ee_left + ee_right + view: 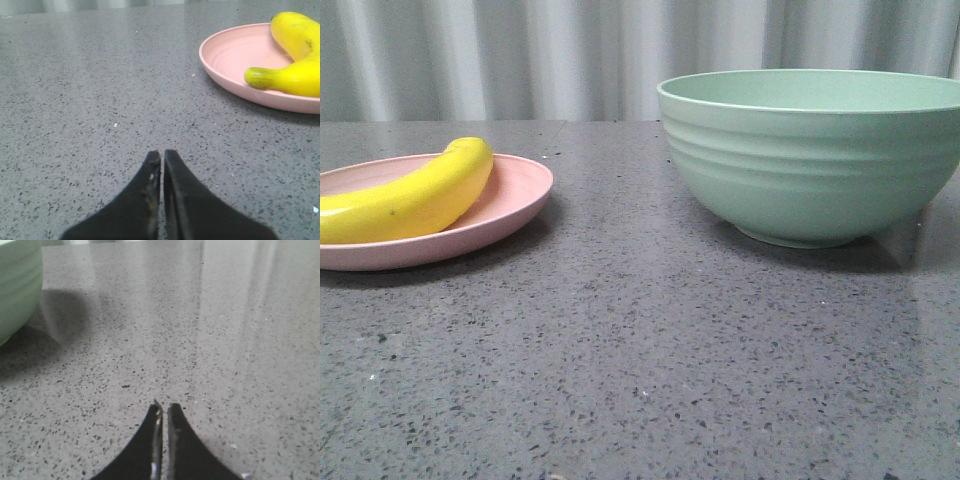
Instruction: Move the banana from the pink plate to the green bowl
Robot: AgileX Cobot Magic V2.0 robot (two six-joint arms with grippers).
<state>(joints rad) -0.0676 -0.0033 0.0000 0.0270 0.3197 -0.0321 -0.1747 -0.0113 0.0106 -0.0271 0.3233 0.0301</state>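
Note:
The yellow banana (415, 195) lies on the pink plate (520, 195) at the left of the front view. The green bowl (815, 150) stands at the right, apart from the plate. Neither gripper shows in the front view. In the left wrist view my left gripper (161, 154) is shut and empty, low over the table, with the plate (230, 55) and banana (295, 65) ahead and to one side of it. In the right wrist view my right gripper (163, 407) is shut and empty over bare table, and the bowl (17, 285) sits at the edge of the view.
The grey speckled tabletop (640, 350) stretches between plate and bowl. A pale curtain (520, 55) hangs behind the table's far edge.

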